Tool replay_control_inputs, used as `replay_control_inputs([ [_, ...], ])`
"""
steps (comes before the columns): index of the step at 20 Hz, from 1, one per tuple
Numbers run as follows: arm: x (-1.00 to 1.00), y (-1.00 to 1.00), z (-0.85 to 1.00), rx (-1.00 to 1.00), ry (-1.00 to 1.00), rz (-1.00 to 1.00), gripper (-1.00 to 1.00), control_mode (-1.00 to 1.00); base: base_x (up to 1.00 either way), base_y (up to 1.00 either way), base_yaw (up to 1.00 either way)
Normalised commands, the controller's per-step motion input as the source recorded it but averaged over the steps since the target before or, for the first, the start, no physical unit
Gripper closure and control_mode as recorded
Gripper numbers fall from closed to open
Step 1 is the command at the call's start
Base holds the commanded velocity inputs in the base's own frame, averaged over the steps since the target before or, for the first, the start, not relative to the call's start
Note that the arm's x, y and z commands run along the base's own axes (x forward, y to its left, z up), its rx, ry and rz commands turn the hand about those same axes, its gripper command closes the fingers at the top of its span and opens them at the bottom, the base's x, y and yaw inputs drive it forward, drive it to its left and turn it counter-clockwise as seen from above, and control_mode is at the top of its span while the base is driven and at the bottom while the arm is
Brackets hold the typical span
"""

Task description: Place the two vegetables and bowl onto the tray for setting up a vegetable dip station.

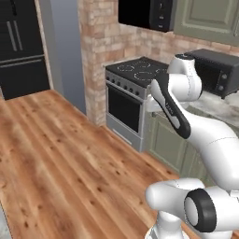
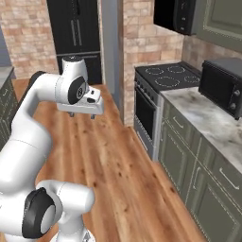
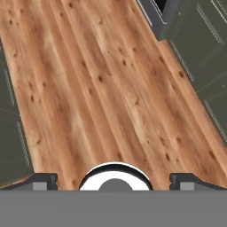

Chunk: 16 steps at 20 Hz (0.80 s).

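Your gripper [image 3: 113,181] is pointing straight down at bare wooden floor [image 3: 102,88], with its two finger tips [image 3: 44,181] sitting wide apart at the bottom corners of the hand view and nothing between them. In the right base view you are seeing the same gripper [image 2: 84,114] hanging under the white hand, its small dark tips poking down well above the floor, and again gripping nothing.

Moving outward, the arm is folding up and over the base, with the hand held roughly level with the stove front. In the left base view the arm's upper links are covering the hand, so you cannot tell the finger spread from there.

To the arm's right, a row of grey-green cabinets [image 2: 198,165] is running under a pale marbled counter [image 2: 208,118]. A black microwave [image 2: 222,85] is sitting on that counter, near the wall. Just beyond the counter's far end, a steel stove [image 2: 156,90] with a black glass top is standing against the brick wall [image 2: 142,38], and a dark hood [image 2: 172,14] is hanging above it. A tall black refrigerator [image 2: 75,33] is standing further back, past a grey pillar.

The stretch of counter facing you is carrying nothing but the microwave, so from these views you cannot tell where the vegetables, bowl and tray are lying.
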Motion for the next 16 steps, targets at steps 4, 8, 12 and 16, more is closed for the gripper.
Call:
replay_control_inputs([
  [4, 0.00, 0.00, 0.00, 0.00, 0.00, 0.00, -1.00, 1.00, 0.58, -0.16, 0.16],
  [8, 0.00, 0.00, 0.00, 0.00, 0.00, 0.00, -1.00, 1.00, 0.58, -0.16, 0.16],
  [12, 0.00, 0.00, 0.00, 0.00, 0.00, 0.00, -1.00, 1.00, 0.58, -0.16, 0.18],
  [16, 0.00, 0.00, 0.00, 0.00, 0.00, 0.00, -1.00, 1.00, 0.58, -0.16, 0.18],
])
